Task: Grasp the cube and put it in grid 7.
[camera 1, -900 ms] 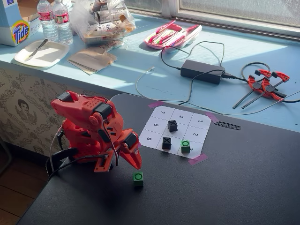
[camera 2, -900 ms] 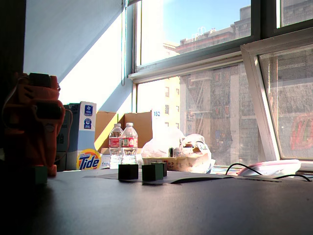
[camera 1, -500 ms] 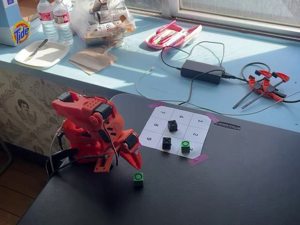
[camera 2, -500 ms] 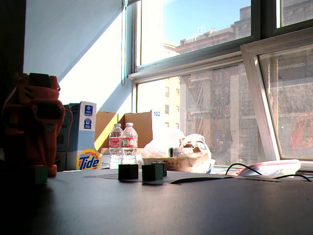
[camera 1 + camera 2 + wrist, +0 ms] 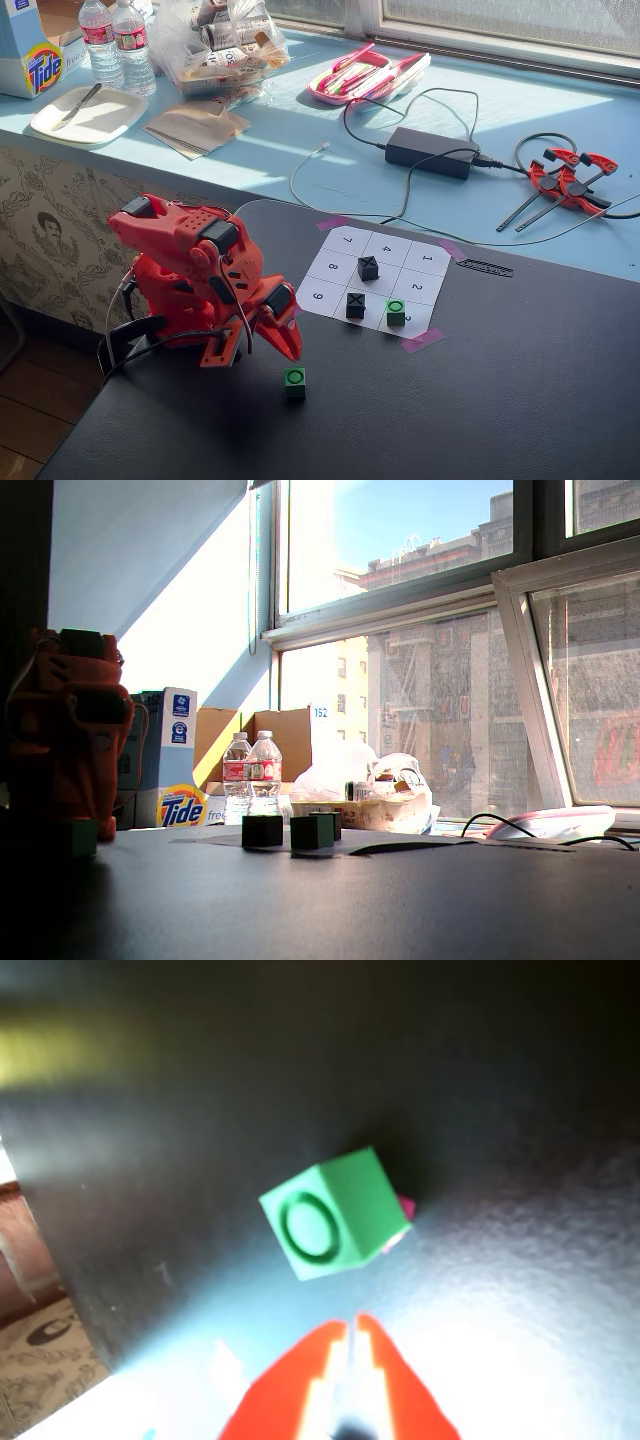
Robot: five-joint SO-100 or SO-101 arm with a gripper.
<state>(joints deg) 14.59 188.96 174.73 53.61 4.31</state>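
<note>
- One green cube (image 5: 294,380) sits on the black table (image 5: 480,400), off the paper grid, just beyond the pincer (image 5: 287,347) tips.
- Pincer (image 5: 350,1335) fingers pressed together, empty, not touching it.

black table (image 5: 520,400) – paper grid (image 5: 372,277), cube (image 5: 294,380)

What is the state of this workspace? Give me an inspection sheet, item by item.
Surface: black table, white numbered grid taped on it.
Job's things: loose green cube on bare table; grid 7 vacant.
Clutter: second green cube and two black X cubes on the grid.
Grippers: gripper shut, beside the loose cube, apart.
Cables: power brick and cords on the ledge.
Surroundings: bottles, clamps, window.
</note>
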